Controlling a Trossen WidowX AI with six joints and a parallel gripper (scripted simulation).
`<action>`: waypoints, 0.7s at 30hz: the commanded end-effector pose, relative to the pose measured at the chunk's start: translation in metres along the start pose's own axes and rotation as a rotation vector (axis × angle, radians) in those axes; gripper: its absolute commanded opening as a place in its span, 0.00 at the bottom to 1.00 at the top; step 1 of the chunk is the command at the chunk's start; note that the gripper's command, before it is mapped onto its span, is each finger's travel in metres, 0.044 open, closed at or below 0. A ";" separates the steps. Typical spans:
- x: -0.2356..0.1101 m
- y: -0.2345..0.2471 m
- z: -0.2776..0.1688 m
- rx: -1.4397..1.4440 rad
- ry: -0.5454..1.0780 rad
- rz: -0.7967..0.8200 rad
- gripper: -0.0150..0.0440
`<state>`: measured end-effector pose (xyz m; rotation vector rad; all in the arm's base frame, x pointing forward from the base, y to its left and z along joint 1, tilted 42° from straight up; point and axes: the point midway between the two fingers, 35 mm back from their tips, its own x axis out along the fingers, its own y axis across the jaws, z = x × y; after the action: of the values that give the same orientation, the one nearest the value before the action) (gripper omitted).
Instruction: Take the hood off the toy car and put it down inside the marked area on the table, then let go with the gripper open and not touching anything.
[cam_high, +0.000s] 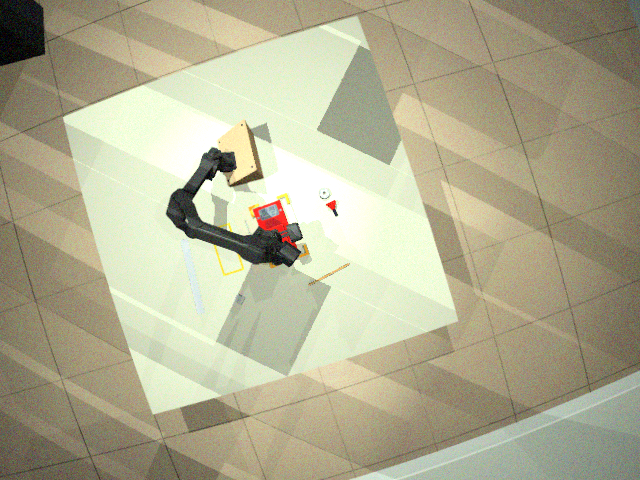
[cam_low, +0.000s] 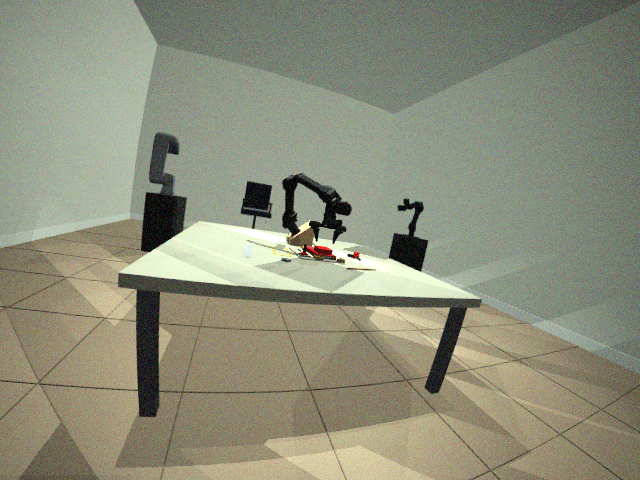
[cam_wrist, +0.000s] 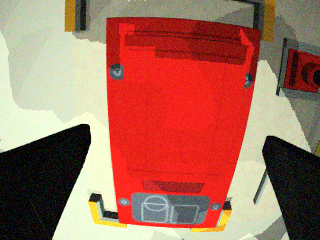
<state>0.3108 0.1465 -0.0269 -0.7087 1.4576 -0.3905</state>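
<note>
My gripper (cam_high: 294, 242) (cam_low: 326, 237) (cam_wrist: 180, 139) is open and empty. It hangs a little above the car with one black finger on each side, touching nothing. The marked area is a yellow rectangle outline (cam_high: 232, 272) on the table beside the car, under my forearm.
A wooden wedge block (cam_high: 240, 152) (cam_low: 303, 235) stands by the arm's base. A white round part (cam_high: 324, 193), a small red part (cam_high: 331, 206) (cam_wrist: 303, 74), a thin wooden stick (cam_high: 329, 273), a pale strip (cam_high: 192, 284) and a small grey piece (cam_high: 239, 298) lie around the car.
</note>
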 end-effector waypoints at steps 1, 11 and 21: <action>0.004 -0.001 0.000 -0.005 -0.001 -0.006 1.00; 0.010 -0.001 0.000 -0.005 -0.001 -0.007 1.00; 0.016 -0.001 -0.001 -0.005 -0.001 -0.007 1.00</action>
<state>0.3116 0.1372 -0.0365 -0.7091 1.4572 -0.3913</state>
